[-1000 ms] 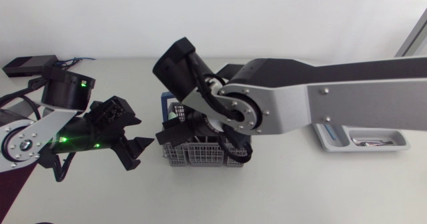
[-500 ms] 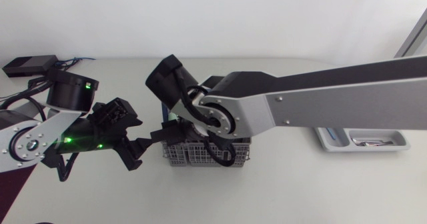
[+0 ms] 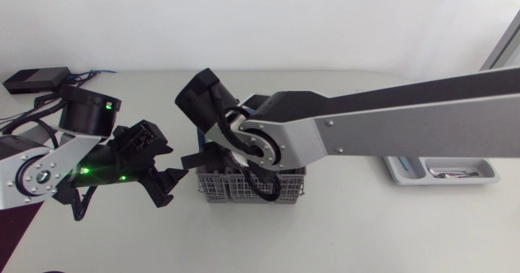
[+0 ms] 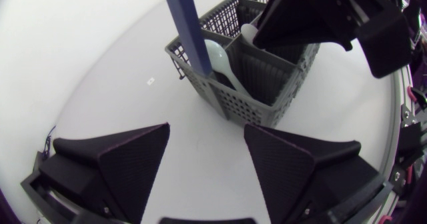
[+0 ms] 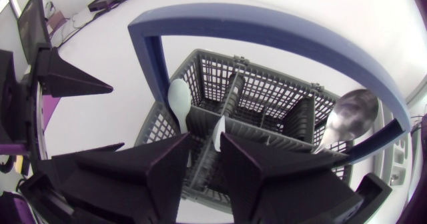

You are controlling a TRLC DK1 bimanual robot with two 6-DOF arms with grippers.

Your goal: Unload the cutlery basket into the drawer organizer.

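Both arms close on the basket point(image 3: 252, 190) from overhead, the left gripper point(image 3: 173, 163) just beside it; its own camera shows wide-spread fingers, basket ahead; the right gripper point(image 5: 205, 137), nearer and narrowly parted, hangs over an upright white handle point(image 5: 219, 126).

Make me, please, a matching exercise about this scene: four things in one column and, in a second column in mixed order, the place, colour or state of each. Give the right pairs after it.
Things
1. white spoon
2. metal spoon
3. basket handle
4. left gripper

Descriptions
A. blue, arching over the cutlery basket
B. open, holding nothing, beside the basket
C. stands in the basket at the end nearest the left gripper
D. stands in the basket at the end far from the left gripper

Pairs: 1-C, 2-D, 3-A, 4-B
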